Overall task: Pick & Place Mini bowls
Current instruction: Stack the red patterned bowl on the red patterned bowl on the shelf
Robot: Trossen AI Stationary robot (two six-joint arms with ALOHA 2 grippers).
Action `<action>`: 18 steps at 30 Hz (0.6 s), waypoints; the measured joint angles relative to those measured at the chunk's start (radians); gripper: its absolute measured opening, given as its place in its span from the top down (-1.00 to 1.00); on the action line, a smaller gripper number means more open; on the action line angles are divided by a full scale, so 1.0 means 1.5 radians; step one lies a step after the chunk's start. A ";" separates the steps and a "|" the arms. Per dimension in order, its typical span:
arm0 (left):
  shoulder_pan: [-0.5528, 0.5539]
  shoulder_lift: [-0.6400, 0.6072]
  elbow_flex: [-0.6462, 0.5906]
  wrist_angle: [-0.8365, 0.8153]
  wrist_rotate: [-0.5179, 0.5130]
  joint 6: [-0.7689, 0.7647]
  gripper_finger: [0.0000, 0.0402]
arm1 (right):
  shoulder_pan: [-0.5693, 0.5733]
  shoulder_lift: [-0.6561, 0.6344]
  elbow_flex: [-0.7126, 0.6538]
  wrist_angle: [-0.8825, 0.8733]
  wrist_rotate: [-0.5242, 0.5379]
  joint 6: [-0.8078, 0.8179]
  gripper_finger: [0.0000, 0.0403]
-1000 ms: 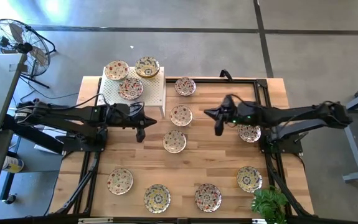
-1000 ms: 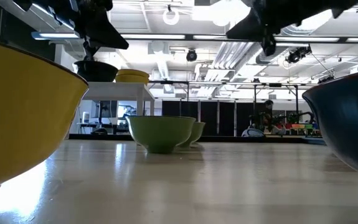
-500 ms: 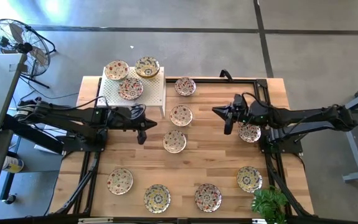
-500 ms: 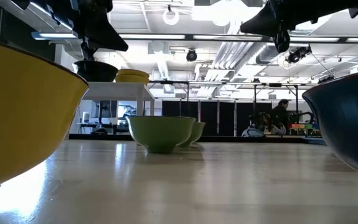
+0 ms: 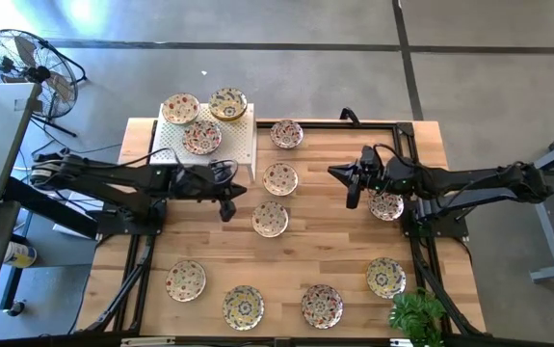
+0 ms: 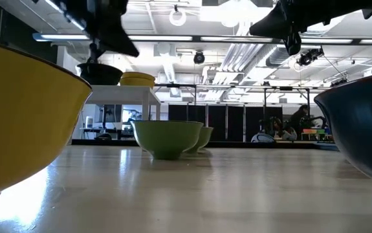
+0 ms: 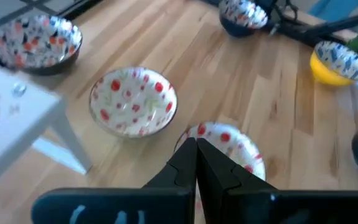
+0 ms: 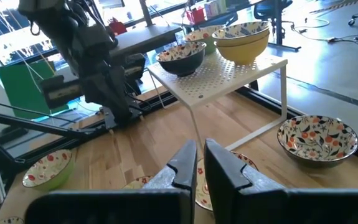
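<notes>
Several cream floral mini bowls rest on their bases on the wooden table, among them one at the middle (image 5: 270, 218) and one just beyond it (image 5: 280, 178). Four more sit on a white perforated rack (image 5: 243, 145). My left gripper (image 5: 226, 209) hovers shut just left of the middle bowl, which shows past its fingertips (image 7: 195, 152) in the left wrist view (image 7: 231, 142). My right gripper (image 5: 352, 199), also shut (image 8: 200, 157), hangs above the table between the bowl beyond the middle one and a bowl (image 5: 385, 204) beside its arm.
Further bowls lie along the near edge (image 5: 244, 306) (image 5: 322, 305) and at the right (image 5: 385, 277). One stands by the far edge (image 5: 286, 133). A green plant (image 5: 416, 316) sits at the near right corner. Black frame rails (image 5: 407, 145) border the table. Two bowls lie between the grippers.
My left gripper has drifted toward the table's right, closer to the middle bowl. My right gripper has moved back toward the table's right edge, then held still. No bowl has moved.
</notes>
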 joint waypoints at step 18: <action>0.000 0.142 0.141 -0.022 0.074 -0.013 1.00 | 0.000 0.000 0.000 0.000 0.000 0.000 0.91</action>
